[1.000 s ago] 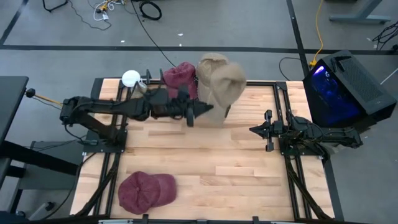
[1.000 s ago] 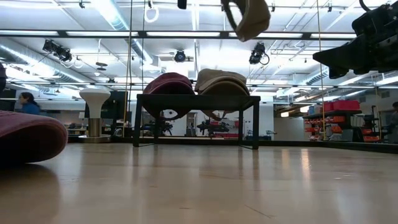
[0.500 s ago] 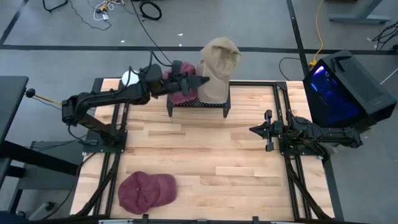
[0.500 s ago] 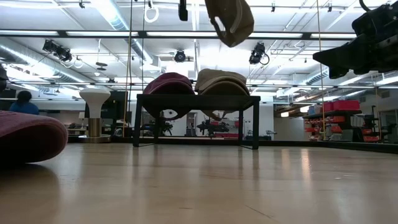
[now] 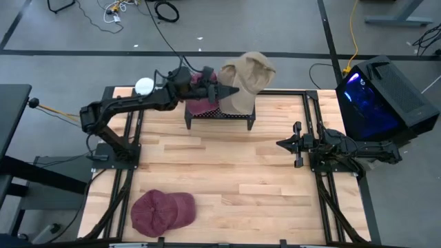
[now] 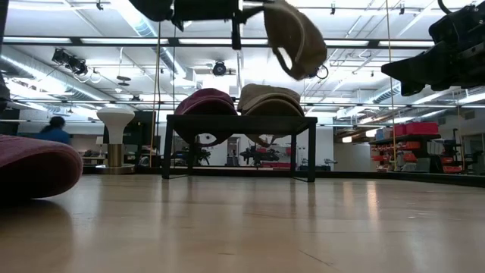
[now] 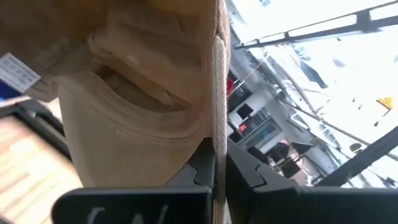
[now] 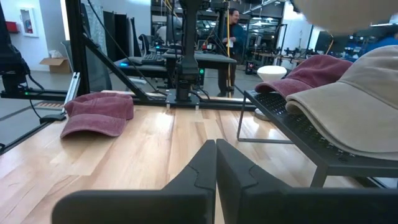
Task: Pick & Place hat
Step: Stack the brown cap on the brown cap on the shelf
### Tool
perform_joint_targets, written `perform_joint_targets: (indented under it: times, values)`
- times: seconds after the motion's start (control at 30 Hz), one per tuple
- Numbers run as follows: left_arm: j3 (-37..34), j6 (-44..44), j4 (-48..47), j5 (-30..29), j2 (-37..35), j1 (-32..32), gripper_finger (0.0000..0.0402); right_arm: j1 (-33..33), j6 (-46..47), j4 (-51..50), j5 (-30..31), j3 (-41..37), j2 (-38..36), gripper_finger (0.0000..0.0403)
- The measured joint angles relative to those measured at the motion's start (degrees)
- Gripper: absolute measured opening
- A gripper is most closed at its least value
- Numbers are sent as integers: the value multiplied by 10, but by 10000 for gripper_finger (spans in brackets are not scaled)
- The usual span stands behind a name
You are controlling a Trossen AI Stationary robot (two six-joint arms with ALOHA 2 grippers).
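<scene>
Left gripper (image 5: pixel 231 89) holds a tan hat (image 5: pixel 247 72) in the air above the rack (image 5: pixel 219 114) at the far edge of the surface (image 5: pixel 241 186). Fingers clamped on the hat's rim; in the left wrist view the fabric edge (image 7: pixel 219 99) runs straight between them.

Right gripper (image 5: pixel 280 144) waits over the surface's right side, fingers pressed together on nothing.

Risks, as judged:
- Grip is on a thin edge only. The hat hangs loose in the low view (image 6: pixel 297 38), so a quick move could swing it or pull it free.
- A second tan hat (image 6: pixel 271 100) and a maroon hat (image 6: pixel 206 102) sit on the rack directly below. A low pass could drag them off.
- Soft crown may fold on landing and leave the hat tipped.

Hat appearance: beige cloth cap, crown slumped, inner sweatband and seams visible from the wrist camera, a small white label (image 7: pixel 18 71) inside. Strap loop hangs below it in the low view.

Another maroon hat (image 5: pixel 162 211) lies near the front-left corner.
</scene>
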Motion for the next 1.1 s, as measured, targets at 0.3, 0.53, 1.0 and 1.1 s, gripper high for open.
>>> perform_joint_targets:
  times: [0.3, 0.53, 1.0, 1.1]
  values:
    - [0, -74, 9, 9, 19, 31, 14, 0, 0, 0, 0, 0, 0, 10]
    - [0, -86, 58, -21, 19, 32, 14, 0, 0, 0, 0, 0, 0, 10]
    - [0, -198, 55, -39, 19, 54, 22, 0, 0, 0, 0, 0, 0, 10]
    - [0, -231, 53, -60, 19, 53, 24, 0, 0, 0, 0, 0, 0, 10]
